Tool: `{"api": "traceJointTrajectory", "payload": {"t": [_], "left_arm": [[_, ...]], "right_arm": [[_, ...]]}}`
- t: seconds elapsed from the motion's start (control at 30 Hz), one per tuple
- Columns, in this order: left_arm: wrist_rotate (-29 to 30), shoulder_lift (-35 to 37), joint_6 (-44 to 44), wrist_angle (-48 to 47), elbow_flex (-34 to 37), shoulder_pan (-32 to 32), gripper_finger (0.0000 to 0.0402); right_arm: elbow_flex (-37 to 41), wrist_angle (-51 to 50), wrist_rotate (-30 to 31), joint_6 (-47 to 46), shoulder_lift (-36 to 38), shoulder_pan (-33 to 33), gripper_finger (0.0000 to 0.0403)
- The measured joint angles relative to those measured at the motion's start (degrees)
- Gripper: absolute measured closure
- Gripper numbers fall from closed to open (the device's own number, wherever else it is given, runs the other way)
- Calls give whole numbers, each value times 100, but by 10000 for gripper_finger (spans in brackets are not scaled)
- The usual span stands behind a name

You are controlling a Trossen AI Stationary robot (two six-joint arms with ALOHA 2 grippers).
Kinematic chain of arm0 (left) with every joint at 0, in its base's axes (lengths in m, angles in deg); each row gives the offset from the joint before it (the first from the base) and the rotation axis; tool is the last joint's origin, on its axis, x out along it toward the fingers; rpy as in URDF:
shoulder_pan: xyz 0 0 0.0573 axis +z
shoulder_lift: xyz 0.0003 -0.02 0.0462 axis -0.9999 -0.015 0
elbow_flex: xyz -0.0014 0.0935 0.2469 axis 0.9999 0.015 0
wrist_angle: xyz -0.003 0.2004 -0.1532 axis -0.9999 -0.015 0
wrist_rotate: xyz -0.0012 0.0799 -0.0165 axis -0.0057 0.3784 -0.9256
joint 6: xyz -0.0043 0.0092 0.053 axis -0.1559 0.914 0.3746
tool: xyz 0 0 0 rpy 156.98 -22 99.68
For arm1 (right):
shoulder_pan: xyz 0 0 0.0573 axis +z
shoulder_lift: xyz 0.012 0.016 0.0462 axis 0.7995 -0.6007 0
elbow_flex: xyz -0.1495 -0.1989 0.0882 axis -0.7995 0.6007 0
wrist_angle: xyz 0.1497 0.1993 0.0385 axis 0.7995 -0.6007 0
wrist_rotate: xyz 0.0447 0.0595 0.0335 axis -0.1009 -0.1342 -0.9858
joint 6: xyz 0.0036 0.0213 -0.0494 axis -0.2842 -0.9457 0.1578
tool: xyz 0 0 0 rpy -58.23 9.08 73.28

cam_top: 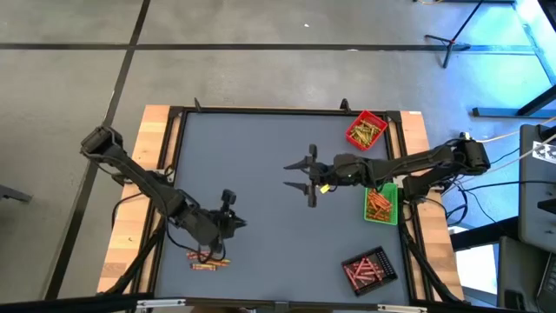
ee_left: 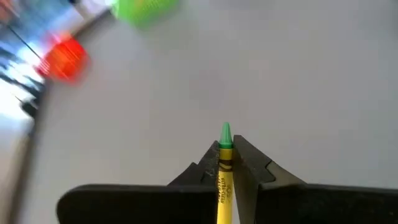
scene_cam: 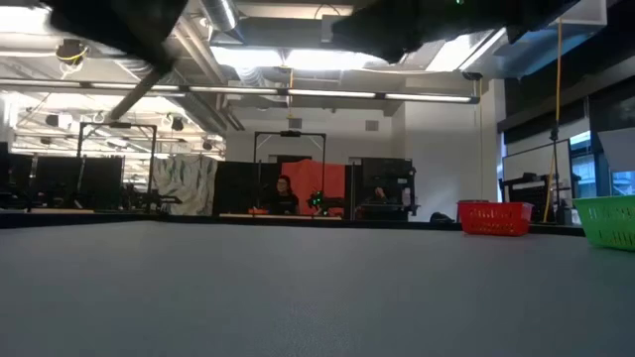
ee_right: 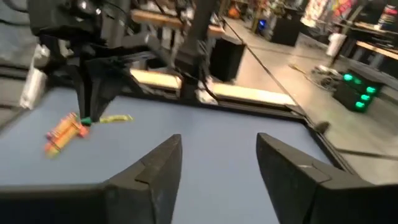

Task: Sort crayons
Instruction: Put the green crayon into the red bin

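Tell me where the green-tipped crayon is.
The green-tipped crayon is clamped in the left gripper, at the table's front left, well above the tabletop, beyond and to the right of the crayon pile.

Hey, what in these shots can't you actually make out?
- Left gripper is shut on a green-tipped crayon; the left wrist view's bottom edge cuts off its far end.
- Pile of loose crayons: too small in the high view to count.
- Red tray and green tray: blurred in the left wrist view, contents unreadable.
- Both grippers: cut off by the low view's top edge.

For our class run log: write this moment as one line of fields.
left gripper: shut on green-tipped crayon | right gripper: open, mid-table | loose crayons: near left arm
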Motion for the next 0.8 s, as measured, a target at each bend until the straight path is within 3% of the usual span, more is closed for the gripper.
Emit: {"api": "traceJointTrajectory", "payload": {"t": [0.2, 0.33, 0.53, 0.8], "left_arm": [[210, 287, 1530, 2176, 352, 482, 393], [-234, 289, 2100, 3674, 755, 900, 393], [-1354, 291, 2158, 5890, 1567, 1537, 392], [-1678, 290, 1955, 7370, 2138, 1884, 392]], "right_arm": [[-1, 13, -127, -51, -192, -2, 141], [-1, 191, -448, -41, -316, 0, 128], [1, 640, -604, 217, -583, 160, 128], [-8, 1978, -647, 303, -1150, 266, 127]]}}
